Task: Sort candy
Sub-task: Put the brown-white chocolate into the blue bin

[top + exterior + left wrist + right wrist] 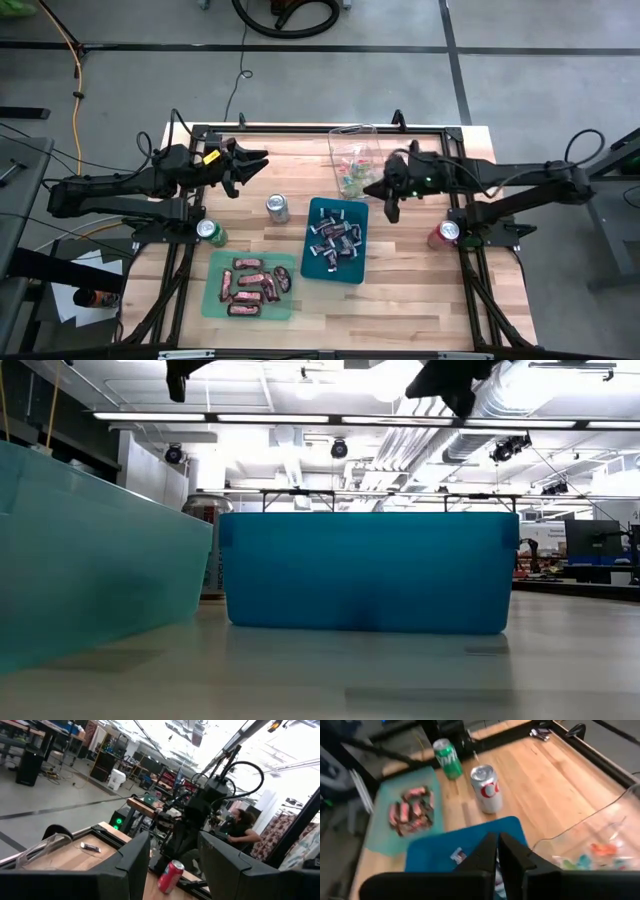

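Red-brown candy bars (252, 283) lie in a green tray (216, 300) at the near left. Dark and silver wrapped pieces (335, 240) lie in a blue tray (312, 268) at mid-table. Small bright candies (352, 170) sit in a clear container (350, 135) at the far side. My right gripper (372, 188) hangs above the gap between the blue tray and the clear container. It is shut (497, 851) and nothing shows between its fingers. My left gripper (252, 165) hovers open (172, 865) at the far left, holding nothing.
A silver can (277, 207) stands left of the blue tray, a green can (210, 232) by the left arm's base and a red can (443, 234) by the right arm's base. Bare wood lies near the front edge. A person (243, 827) sits beyond the table.
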You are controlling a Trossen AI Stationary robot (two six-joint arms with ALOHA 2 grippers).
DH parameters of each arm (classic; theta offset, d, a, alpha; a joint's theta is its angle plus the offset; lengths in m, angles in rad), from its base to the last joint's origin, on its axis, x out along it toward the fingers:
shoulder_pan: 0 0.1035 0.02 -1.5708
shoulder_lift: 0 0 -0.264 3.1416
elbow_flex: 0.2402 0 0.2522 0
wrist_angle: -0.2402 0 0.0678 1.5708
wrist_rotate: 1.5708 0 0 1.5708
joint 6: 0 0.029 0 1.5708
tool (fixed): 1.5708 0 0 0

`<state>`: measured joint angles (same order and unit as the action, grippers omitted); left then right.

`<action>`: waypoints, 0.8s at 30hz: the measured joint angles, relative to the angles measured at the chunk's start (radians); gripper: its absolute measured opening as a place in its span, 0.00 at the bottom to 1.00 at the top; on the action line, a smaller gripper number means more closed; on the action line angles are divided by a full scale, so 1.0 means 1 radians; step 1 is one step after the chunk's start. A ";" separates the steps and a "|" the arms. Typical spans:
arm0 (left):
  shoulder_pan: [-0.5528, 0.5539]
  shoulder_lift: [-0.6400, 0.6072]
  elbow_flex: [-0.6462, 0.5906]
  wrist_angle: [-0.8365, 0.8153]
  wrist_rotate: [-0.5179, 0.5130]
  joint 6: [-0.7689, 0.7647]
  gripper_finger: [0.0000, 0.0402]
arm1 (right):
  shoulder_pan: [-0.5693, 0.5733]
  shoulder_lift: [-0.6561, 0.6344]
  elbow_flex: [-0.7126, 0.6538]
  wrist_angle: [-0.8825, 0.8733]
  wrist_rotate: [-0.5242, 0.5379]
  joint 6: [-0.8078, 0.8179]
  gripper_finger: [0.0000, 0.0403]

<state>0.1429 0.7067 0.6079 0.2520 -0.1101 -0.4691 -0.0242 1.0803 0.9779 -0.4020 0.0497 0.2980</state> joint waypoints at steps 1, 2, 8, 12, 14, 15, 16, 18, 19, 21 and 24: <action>0.000 0.000 0.000 -0.001 0.000 0.000 0.38 | 0.004 -0.021 -0.032 0.032 0.000 0.026 0.03; 0.000 0.000 0.000 -0.002 0.000 0.000 0.38 | 0.006 -0.038 -0.057 0.058 0.000 0.046 0.02; 0.000 0.003 0.000 0.010 -0.021 -0.001 0.38 | 0.006 -0.107 -0.119 0.084 0.019 0.116 0.01; 0.003 0.061 0.003 0.031 -0.120 -0.070 0.38 | -0.002 -0.108 -0.115 0.091 0.022 0.116 0.00; 0.023 0.120 0.027 -0.022 -0.145 -0.116 0.38 | -0.013 -0.104 -0.114 0.095 0.022 0.122 0.01; 0.042 0.154 0.049 -0.075 -0.150 -0.136 0.38 | -0.022 -0.104 -0.114 0.093 0.023 0.128 0.00; 0.067 0.191 0.083 -0.150 -0.150 -0.150 0.38 | -0.031 -0.104 -0.114 0.094 0.030 0.138 0.00; 0.134 0.268 0.166 -0.334 -0.127 -0.143 0.38 | -0.050 -0.104 -0.114 0.094 0.058 0.162 0.00; 0.173 0.307 0.215 -0.441 -0.116 -0.122 0.38 | -0.061 -0.104 -0.114 0.096 0.071 0.173 0.00; 0.262 0.381 0.310 -0.627 -0.112 -0.072 0.38 | -0.085 -0.104 -0.114 0.109 0.081 0.190 0.00; 0.395 0.473 0.397 -0.795 -0.137 -0.004 0.38 | -0.122 -0.104 -0.114 0.130 0.082 0.195 0.00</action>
<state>0.5379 1.1800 1.0052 -0.5431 -0.2472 -0.4730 -0.1466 0.9764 0.8639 -0.2724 0.1314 0.4935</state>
